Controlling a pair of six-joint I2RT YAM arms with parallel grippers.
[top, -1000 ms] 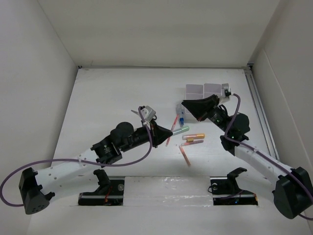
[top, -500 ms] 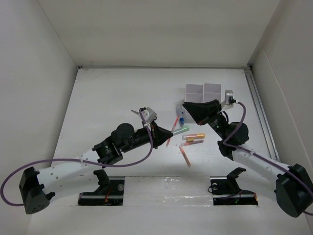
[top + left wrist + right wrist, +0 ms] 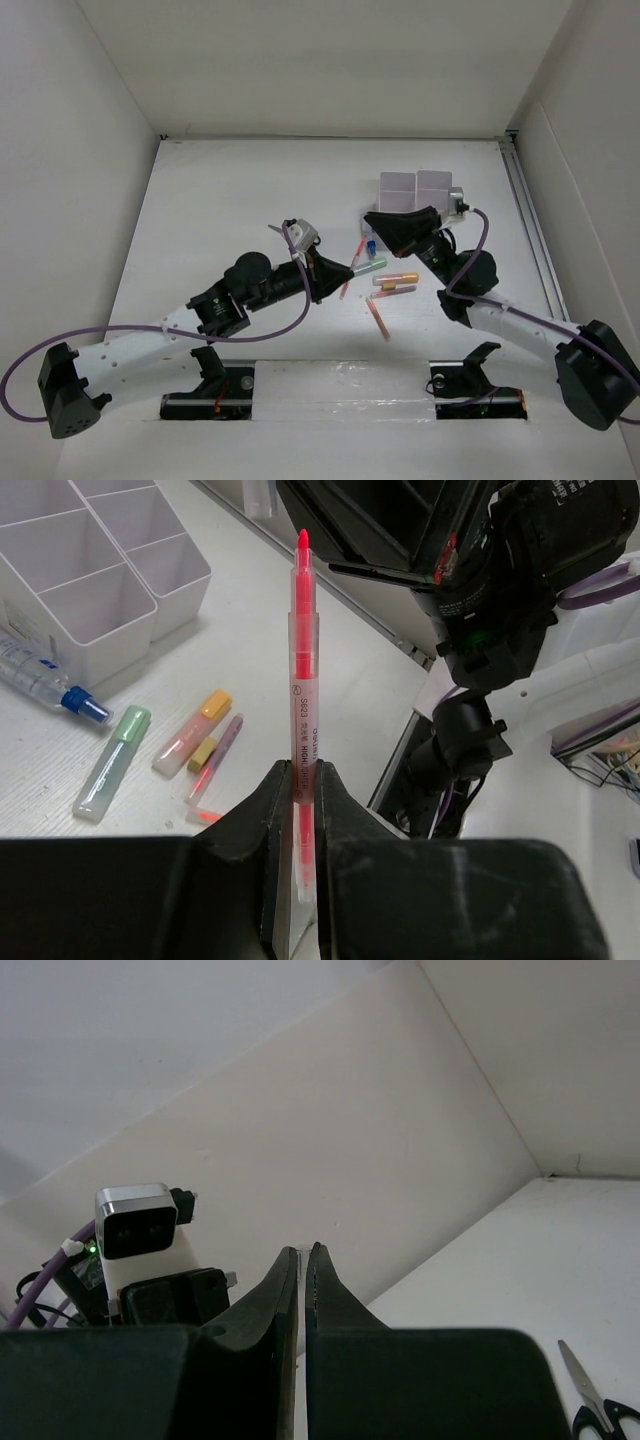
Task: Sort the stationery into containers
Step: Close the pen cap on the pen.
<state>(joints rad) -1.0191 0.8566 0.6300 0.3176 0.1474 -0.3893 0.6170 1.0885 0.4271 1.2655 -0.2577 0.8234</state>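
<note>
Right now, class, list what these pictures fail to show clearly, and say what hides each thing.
- Organiser: top view, right arm covers its near compartments; left wrist view, frame edge cuts it.
- Scissors: right wrist view, corner cuts the handles.
- Highlighter: left wrist view, lower part partly covered by left gripper fingers.

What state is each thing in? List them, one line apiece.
left gripper: shut on red highlighter
right gripper: shut, empty
red highlighter: clamped, tip past the fingertips
organiser: upright, compartments in view empty
blue-capped bottle: lying beside organiser
green marker: lying loose, capped
orange marker: lying loose
scissors: lying flat
</note>
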